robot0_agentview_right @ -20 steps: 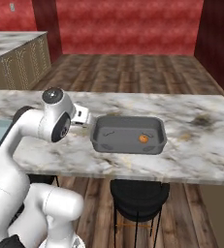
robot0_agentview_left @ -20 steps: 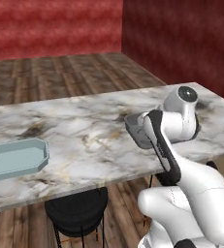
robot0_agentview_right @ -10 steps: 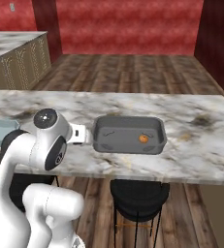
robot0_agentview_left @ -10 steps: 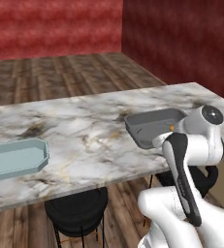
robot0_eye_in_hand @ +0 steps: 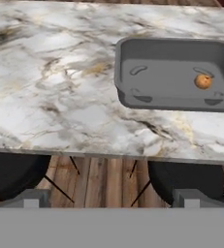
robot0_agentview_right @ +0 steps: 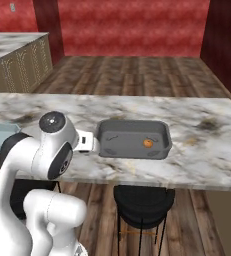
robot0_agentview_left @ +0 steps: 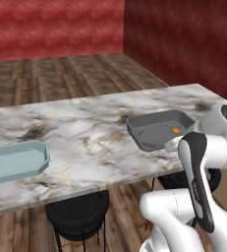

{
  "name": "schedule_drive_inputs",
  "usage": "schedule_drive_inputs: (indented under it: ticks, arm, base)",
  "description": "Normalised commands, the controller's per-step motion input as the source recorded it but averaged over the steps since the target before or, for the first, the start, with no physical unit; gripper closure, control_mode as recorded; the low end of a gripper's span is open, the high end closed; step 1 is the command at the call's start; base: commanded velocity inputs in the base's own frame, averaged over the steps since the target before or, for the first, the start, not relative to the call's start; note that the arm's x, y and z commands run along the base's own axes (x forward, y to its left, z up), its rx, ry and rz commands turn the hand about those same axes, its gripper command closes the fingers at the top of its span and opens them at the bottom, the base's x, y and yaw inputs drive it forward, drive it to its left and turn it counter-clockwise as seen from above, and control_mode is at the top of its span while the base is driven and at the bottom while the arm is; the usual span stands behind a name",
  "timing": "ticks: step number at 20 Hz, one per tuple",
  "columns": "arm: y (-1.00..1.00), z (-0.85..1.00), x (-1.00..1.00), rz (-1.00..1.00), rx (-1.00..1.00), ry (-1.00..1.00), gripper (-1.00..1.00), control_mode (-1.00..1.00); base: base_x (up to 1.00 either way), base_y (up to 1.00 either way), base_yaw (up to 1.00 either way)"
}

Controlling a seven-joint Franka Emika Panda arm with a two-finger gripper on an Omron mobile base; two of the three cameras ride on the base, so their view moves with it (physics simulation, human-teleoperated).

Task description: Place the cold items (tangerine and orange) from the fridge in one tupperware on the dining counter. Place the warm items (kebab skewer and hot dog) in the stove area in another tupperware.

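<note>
Tupperware-wise, the dark grey tupperware (robot0_eye_in_hand: 174, 75) sits on the marble tabletop (robot0_eye_in_hand: 50, 97) ahead of my hand and off to the right of where it's pointing, with one small orange fruit (robot0_eye_in_hand: 203, 81) already lying inside near its far-right end, can't honestly tell if that's the tangerine or the orange. My hand (robot0_eye_in_hand: 108, 201) is hanging back just off the near edge of the tabletop, above the rim level from the look of it, fingers spread as wide as they go and holding nothing, you can see the two fingertips (robot0_eye_in_hand: 31, 199) well apart at the bottom of the hand view. The container's long side runs roughly across my line of sight, parallel to the tabletop edge, so the fruit is further right than the hand's centre line. There's also a light blue tupperware (robot0_agentview_left: 16, 160) well off to the left on the same tabletop, looks empty from the left base view, I'd guess that one's for the warm stuff. Two black stools (robot0_eye_in_hand: 11, 174) sit under the edge right in front of the hand. My read: one cold item is in, and the next thing worth grabbing isn't anywhere near the hand, so it's a trip away from here.
</note>
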Motion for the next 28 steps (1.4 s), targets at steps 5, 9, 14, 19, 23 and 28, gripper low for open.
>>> schedule_drive_inputs:
  ticks: [5, 9, 14, 19, 23, 28]
  arm:
    - [0.00, 0.00, -0.09, 0.00, -0.01, 0.00, -1.00, 1.00]
    - [0.00, 0.00, 0.00, 0.00, 0.00, 0.00, -1.00, 1.00]
    - [0.00, 0.00, 0.00, 0.00, 0.00, 0.00, -1.00, 1.00]
    - [0.00, 0.00, 0.00, 0.00, 0.00, 0.00, -1.00, 1.00]
    - [0.00, 0.00, 0.00, 0.00, 0.00, 0.00, -1.00, 1.00]
    - [0.00, 0.00, 0.00, 0.00, 0.00, 0.00, -1.00, 1.00]
  base:
    - [-0.41, 0.11, 0.09]
    - [-0.68, 0.11, 0.44]
    - [-0.70, 0.48, 0.33]
    - [-0.37, 1.00, 0.03]
    - [-0.09, 1.00, 0.00]
    - [0.00, 1.00, -0.05]
